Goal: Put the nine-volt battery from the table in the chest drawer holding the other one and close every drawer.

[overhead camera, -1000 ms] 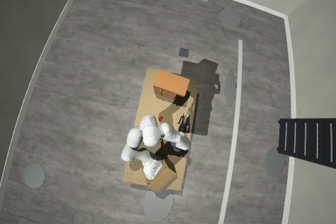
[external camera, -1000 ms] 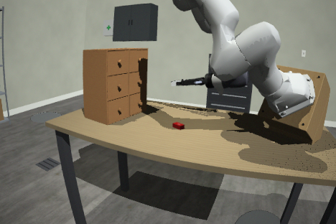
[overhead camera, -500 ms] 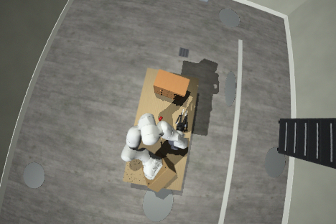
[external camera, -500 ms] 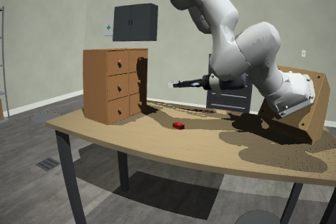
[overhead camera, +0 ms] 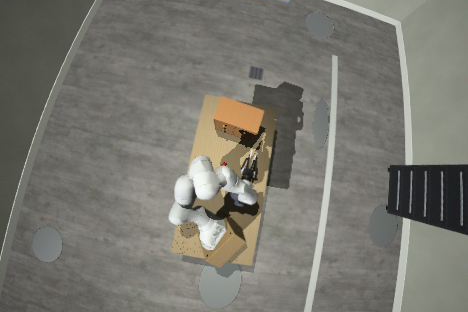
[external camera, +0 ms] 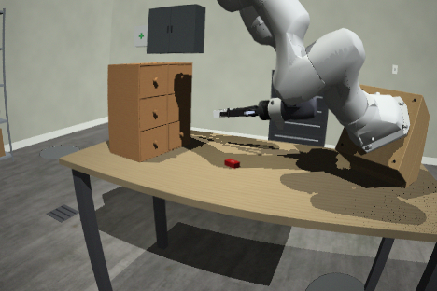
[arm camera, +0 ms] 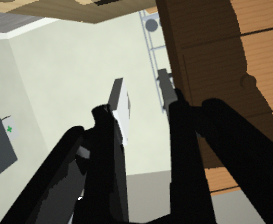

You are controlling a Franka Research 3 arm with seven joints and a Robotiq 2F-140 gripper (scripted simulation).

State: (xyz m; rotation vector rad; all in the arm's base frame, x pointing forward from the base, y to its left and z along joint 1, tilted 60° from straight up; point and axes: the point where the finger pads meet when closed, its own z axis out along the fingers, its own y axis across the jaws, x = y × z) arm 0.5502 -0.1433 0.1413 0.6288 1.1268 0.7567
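Robotiq fingers on the gripper (external camera: 218,113) stand narrowed to a slim gap with nothing between them; the wrist view shows mostly pale wall through the slot between the two dark fingers. Held level above the table (external camera: 261,196), the gripper reaches out horizontally from the white arm (external camera: 322,70) toward the chest (external camera: 140,109), its tips apart from the chest's front and about level with the middle row of drawers.

Ahead of the fingertips, the chest stands upright near the table's far end, with three rows of drawer fronts, each with a small knob. All the fronts look flush with the chest, none pulled out. In the wrist view the chest's wooden front (arm camera: 220,50) fills the right side of the frame, with a knob showing on it, so the gripper points slightly past the chest's side rather than straight at a knob.

Below the gripper and somewhat nearer the exterior camera, the nine-volt battery (external camera: 232,163) lies flat on the table, a small red block well apart from the fingers and the chest. Its long axis seems to run roughly across the exterior view, left to right, but it is too small to tell which end carries the terminals. From above, the battery (overhead camera: 224,164) shows as a red dot beside the arm's wrist.

Behind the gripper, the arm rises from a slanted wooden mount (external camera: 397,145) at the table's other end.
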